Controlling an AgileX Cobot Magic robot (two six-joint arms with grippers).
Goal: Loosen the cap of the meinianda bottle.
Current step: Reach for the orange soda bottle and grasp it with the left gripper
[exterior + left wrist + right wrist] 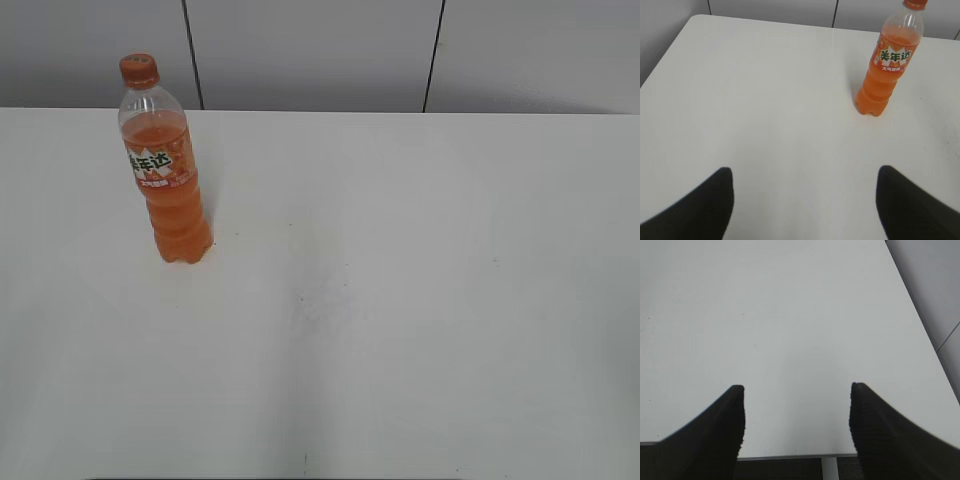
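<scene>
While both arms hover apart, fingers point(695, 210) spread, nothing held.

Meinianda bottle point(166, 175) upright (orange drink), cap point(139, 69) on.

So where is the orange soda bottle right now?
The meinianda bottle stands upright at the far left of the white table in the exterior view, near the back wall, with nothing beside it and neither gripper touching it.
</scene>
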